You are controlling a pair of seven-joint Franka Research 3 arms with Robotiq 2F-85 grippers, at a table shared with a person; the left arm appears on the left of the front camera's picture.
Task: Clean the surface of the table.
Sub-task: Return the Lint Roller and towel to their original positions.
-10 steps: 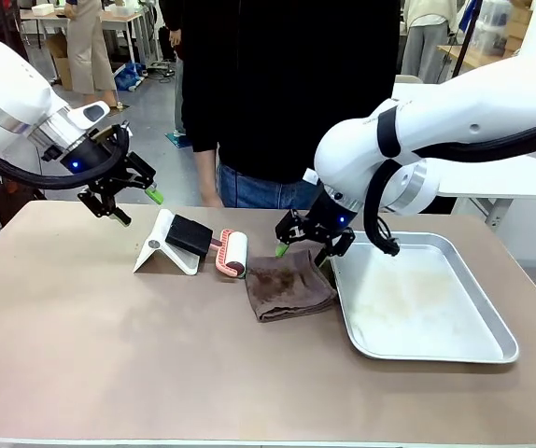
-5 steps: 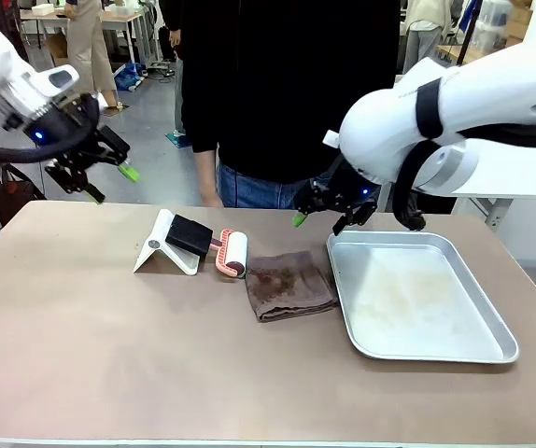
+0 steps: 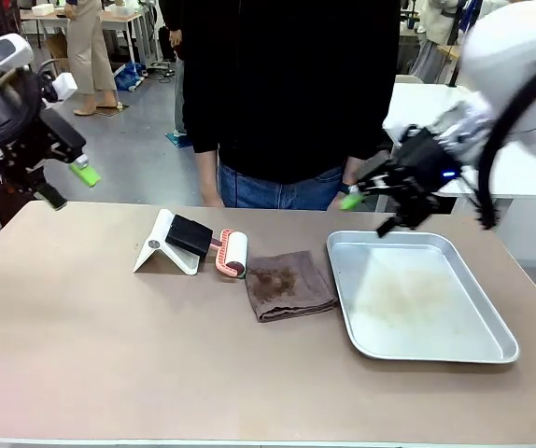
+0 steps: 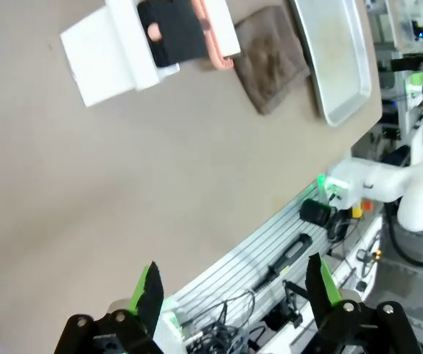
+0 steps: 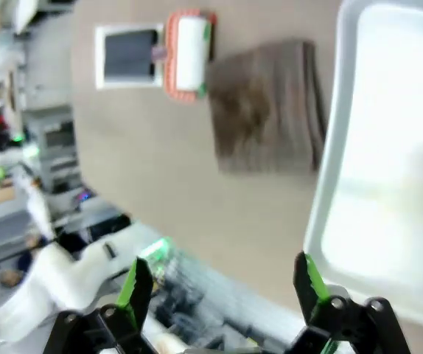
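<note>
Left gripper [image 3: 65, 183]: jaws spread, nothing between; up off the table's far-left corner. Left wrist view [image 4: 233, 284] confirms the wide gap.
Table [image 3: 109, 345]: beige-brown top, fills the front view; long axis runs left-right, far edge toward the person [image 3: 287, 84]. Count: 1.
Stand [image 3: 161, 247]: white, folded, on table left of centre, black block on its right side. Count: 1.
Roller [image 3: 233, 253]: white drum, pink frame, touching the stand's right side. Count: 1.
Cloth [image 3: 287, 285]: brown, folded, just right of roller, beside tray's left rim. Count: 1.
Tray [image 3: 506, 341]: silver, bare, faint stain inside; on table's right part. Count: 1.
Right gripper [image 3: 369, 213]: jaws spread, nothing held; above tray's far-left corner, blurred. Right wrist view [image 5: 222, 284] shows the gap.
Wrist views extra: left wrist shows table's near edge w/ cables and gear below it; front view does not. Right wrist view blurred; shows cloth, roller, stand from above.
Front extra: person at far side, centre.
</note>
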